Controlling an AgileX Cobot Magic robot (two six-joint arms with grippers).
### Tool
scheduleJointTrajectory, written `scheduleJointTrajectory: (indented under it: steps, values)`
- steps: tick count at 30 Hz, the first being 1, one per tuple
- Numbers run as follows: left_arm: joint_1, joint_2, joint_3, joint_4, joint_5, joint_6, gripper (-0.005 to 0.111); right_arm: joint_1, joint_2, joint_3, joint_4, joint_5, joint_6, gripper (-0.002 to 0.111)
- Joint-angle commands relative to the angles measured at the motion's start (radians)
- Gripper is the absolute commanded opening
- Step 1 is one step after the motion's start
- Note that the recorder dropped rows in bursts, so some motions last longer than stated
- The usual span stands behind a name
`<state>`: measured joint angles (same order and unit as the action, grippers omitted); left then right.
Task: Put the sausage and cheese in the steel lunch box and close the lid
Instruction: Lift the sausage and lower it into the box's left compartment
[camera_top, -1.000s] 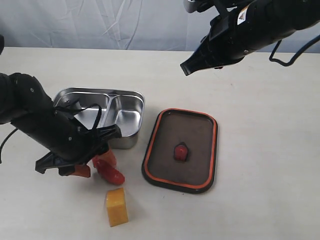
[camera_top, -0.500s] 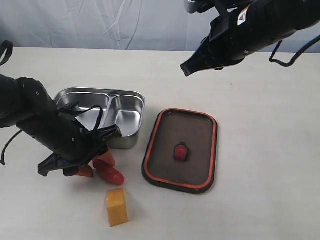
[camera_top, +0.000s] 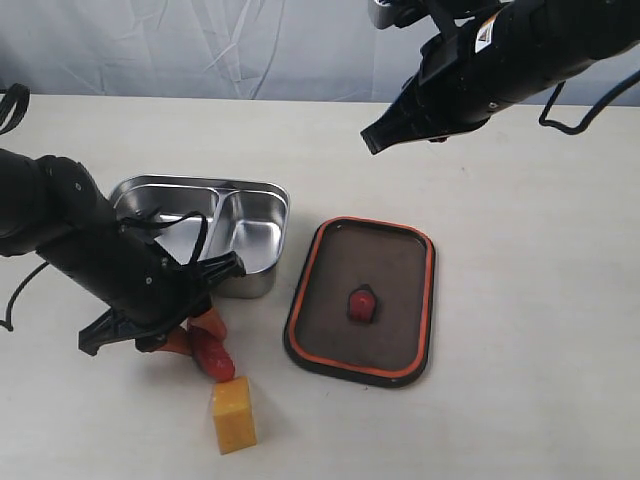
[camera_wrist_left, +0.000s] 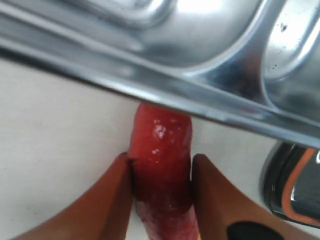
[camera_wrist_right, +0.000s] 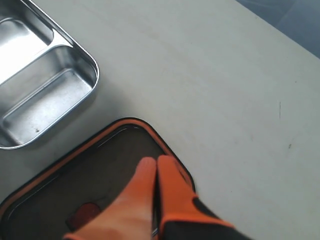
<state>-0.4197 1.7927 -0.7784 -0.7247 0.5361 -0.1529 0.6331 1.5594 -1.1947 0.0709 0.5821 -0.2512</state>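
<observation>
L gripper (camera_wrist_left: 161, 161) narrow, pinching sausage (camera_wrist_left: 160, 137) just beside steel lunch box (camera_wrist_left: 150, 92).

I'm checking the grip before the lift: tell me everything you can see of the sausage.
The sausage is a small, glossy red piece that looks like plastic, rounded, with bright highlights. It sits lengthwise between the orange fingers of the left gripper, which press on both its sides. It is outside the steel lunch box, in front of it, with one end pointing at the box's wall and the other near the yellow cheese. Whether it touches either cannot be told.
</observation>
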Motion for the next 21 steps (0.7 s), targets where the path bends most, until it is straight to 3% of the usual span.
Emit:
scheduleJointTrajectory:
  steps: [1, 21]
  values:
    - [-0.008, 0.014, 0.011, -0.002, 0.087, 0.018, 0.0, -0.006, -0.008, 0.002, -0.002, -0.001, 0.0, 0.0]
    - [-0.008, -0.293, 0.005, 0.089, 0.058, 0.015, 0.0, -0.006, -0.008, 0.002, -0.019, -0.001, 0.0, 0.0]
